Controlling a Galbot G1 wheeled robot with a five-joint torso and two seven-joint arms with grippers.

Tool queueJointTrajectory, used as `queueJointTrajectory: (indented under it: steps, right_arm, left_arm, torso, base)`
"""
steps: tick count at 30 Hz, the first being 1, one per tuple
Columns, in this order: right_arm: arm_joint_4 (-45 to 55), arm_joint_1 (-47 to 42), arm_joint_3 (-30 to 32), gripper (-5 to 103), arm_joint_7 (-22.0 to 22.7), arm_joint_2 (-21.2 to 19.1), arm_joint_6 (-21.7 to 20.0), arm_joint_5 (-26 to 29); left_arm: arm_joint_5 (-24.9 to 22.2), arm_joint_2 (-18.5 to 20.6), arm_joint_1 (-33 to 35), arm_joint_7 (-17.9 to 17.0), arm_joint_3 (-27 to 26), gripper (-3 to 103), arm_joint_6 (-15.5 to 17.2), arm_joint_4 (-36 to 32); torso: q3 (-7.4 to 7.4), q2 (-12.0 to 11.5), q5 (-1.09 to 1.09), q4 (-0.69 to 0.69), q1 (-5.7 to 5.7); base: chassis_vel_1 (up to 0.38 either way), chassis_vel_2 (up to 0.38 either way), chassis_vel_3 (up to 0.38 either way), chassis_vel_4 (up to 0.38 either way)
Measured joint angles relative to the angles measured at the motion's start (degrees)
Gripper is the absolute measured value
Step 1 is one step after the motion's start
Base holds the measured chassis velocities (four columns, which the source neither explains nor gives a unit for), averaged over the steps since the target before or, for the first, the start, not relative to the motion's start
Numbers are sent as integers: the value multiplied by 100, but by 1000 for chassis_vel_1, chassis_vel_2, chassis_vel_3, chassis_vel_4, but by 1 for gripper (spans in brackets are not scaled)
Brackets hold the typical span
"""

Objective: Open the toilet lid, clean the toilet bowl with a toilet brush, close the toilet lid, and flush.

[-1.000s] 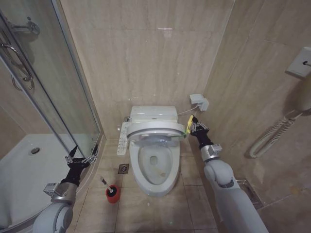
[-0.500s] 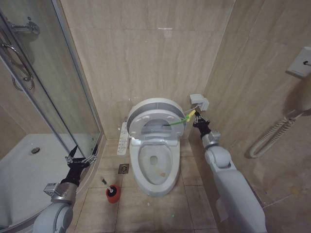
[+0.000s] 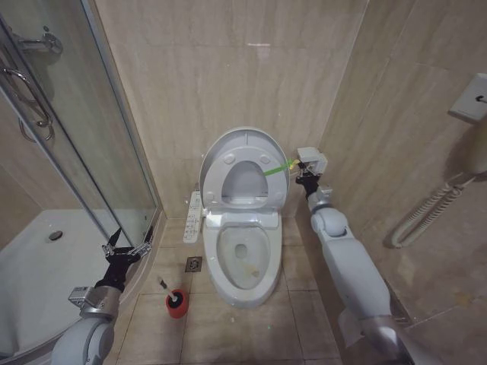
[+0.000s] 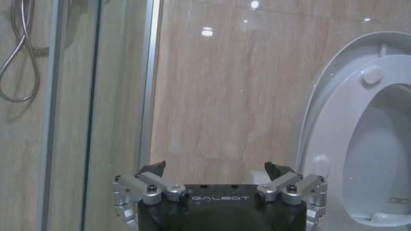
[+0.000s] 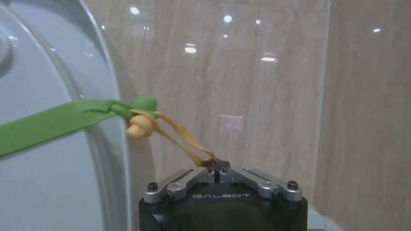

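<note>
Left gripper (image 3: 125, 247) spread wide low beside the glass shower door (image 3: 99, 152), black-bristled toilet brush (image 3: 164, 286) in its red cup (image 3: 176, 303) left of the white ceramic toilet bowl (image 3: 242, 266), glossy white toilet lid (image 3: 243, 169) upright above that bowl, right gripper (image 5: 217, 169) pinched on the yellow-green band (image 5: 96, 113) at the lid's right edge.

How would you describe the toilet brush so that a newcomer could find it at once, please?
Start at the white toilet bowl. On the floor tiles on the robot's left of it stands a small red cup. The toilet brush sticks out of it, thin handle tilted, unlike the flat floor drain nearby.
</note>
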Motion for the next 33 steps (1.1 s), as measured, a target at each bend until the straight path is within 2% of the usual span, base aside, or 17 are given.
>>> queueJointTrajectory:
  steps: [13,20,33]
  right_arm:
    - [-767,898,-243,0,-47,9,54,-70]
    - [-1124,1168,-312,0,-101,27,106,-81]
    - [-1872,1556,-458,0,-135,158,320,-425]
  left_arm:
    - [0,0,0,0,0,100,0,0]
    - [0,0,0,0,0,100,0,0]
    - [0,0,0,0,0,100,0,0]
  torso:
    - [0,0,0,0,0]
    - [0,0,0,1,0]
    - [0,0,1,0,0]
  base:
    - [0,0,0,0]
    - [0,0,0,0]
    - [0,0,0,0]
